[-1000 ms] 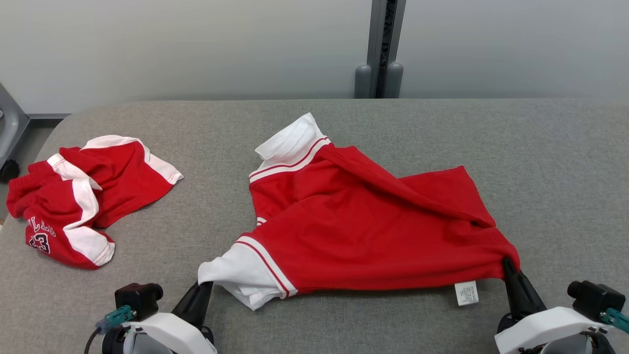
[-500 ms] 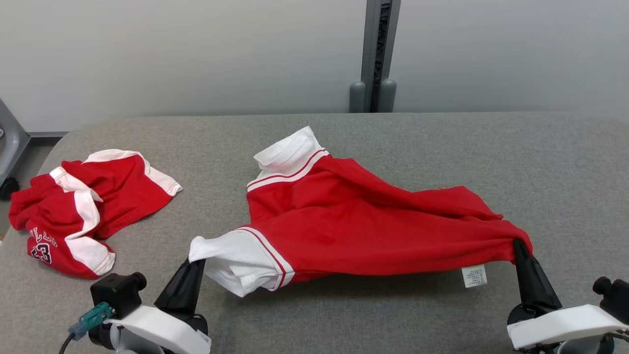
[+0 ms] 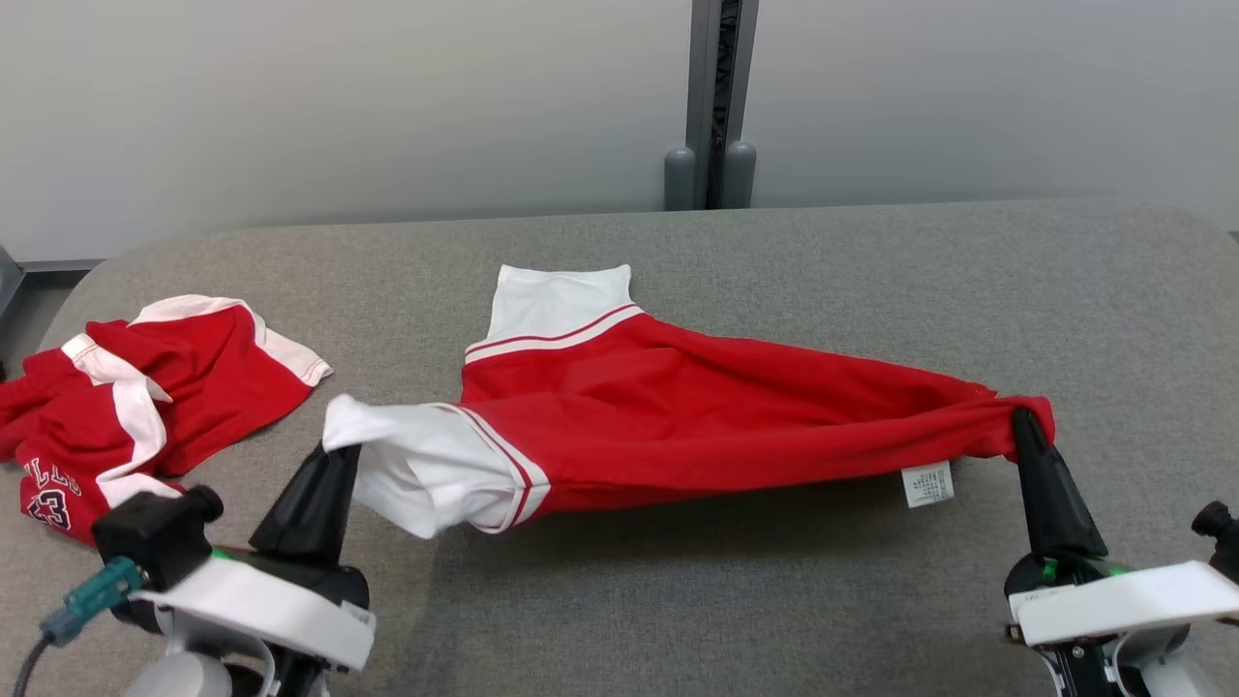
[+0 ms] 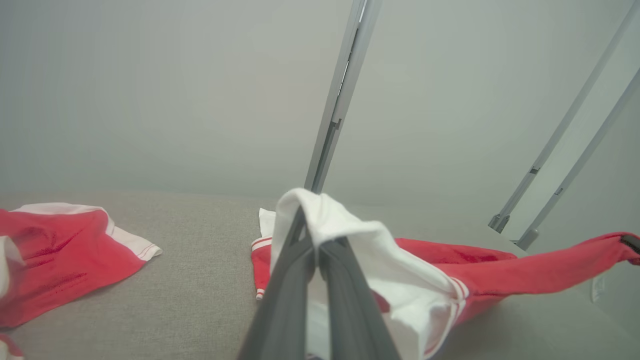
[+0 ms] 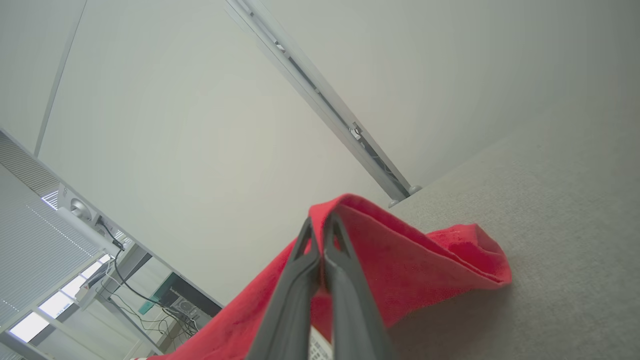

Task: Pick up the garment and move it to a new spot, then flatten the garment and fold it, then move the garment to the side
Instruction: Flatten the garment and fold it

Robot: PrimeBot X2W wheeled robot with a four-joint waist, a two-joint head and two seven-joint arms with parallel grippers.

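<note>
Garment (image 3: pixel 697 426) long axis runs left-to-right; we hold it taut, left gripper (image 3: pixel 339 451) clamped on white end, right gripper (image 3: pixel 1019 419) on red corner.

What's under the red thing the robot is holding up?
Under the raised front of the red garment you can see the grey table, in shadow. The garment's far end, with the white band, lies on the table, so whatever is beneath that part is hidden.

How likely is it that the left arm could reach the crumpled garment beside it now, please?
Probably not yet: the left gripper is shut on the stretched garment, though the crumpled garment lies close with nothing between.
</note>
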